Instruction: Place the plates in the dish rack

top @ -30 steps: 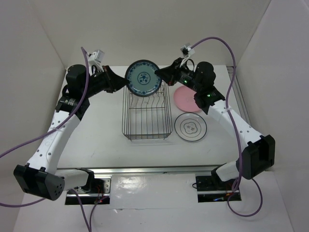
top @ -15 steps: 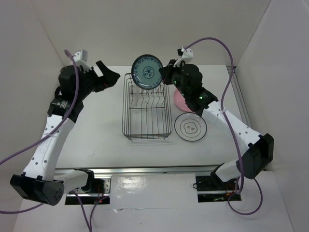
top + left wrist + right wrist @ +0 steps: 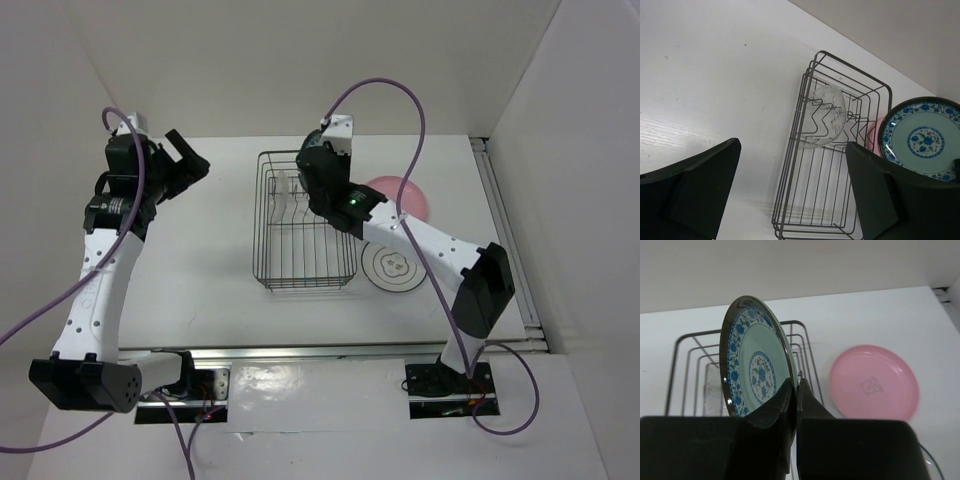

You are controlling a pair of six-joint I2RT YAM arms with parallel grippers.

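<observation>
step: racking teal plate (image 3: 757,365) | right jaws pinch its rim, upright over dish rack (image 3: 300,255) right side; left jaws wide, empty, left of rack | glass plate (image 3: 826,115) already racked | next: lower edge between free prongs

A white table (image 3: 200,260) fills the middle of the top view. Plain white walls box it in: a back wall (image 3: 300,60) across the top, a left wall (image 3: 40,150) and a right wall (image 3: 585,150) slanting down the sides. A metal rail (image 3: 320,352) runs along the table's lower edge, with a glossy white ledge (image 3: 320,395) just below it. A thinner metal strip (image 3: 507,240) follows the table's right edge. In the left wrist view small dark specks (image 3: 666,57) dot the table at upper left, and the wall is a grey band at upper right. In the right wrist view the wall spans the top of the frame.
</observation>
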